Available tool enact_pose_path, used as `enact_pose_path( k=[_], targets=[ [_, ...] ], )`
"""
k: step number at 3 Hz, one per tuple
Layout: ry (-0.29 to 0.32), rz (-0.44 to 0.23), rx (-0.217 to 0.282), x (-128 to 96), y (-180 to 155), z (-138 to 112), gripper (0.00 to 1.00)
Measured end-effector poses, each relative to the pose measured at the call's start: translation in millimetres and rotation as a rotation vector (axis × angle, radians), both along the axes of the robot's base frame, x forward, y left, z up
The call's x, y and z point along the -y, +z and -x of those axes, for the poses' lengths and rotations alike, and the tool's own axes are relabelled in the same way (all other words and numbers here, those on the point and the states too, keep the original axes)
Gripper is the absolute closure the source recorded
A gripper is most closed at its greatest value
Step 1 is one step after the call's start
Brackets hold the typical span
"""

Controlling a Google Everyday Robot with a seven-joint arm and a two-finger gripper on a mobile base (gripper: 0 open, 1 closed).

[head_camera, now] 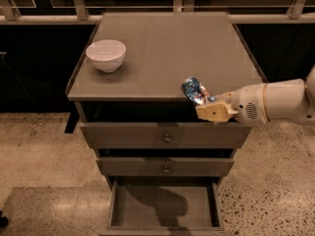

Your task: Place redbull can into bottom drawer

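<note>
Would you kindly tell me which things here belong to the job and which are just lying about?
Job: redbull can, held tilted in the claw at the cabinet top's front edge, right side; bottom drawer, pulled open.
Lying about: white bowl, left on the cabinet top; top drawer; middle drawer.

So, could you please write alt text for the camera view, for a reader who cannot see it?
The gripper holds the redbull can, tilted, at the front right edge of the cabinet top. Below it, the bottom drawer stands pulled open. A white bowl sits on the left side of the top.
</note>
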State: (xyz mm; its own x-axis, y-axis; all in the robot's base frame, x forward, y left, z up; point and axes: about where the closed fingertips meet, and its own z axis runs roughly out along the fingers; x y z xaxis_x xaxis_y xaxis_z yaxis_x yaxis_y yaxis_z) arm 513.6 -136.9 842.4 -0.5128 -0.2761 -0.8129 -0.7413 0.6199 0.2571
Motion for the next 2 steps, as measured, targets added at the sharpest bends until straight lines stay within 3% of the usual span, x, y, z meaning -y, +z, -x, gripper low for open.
enact_pose_path(
  k=[1,2],
  targets=[
    [-0.018,-0.062,0.024,-10,-24,16,1.0],
    [-0.084,-0.18,0.014,-16,-86,52,1.0]
  ],
)
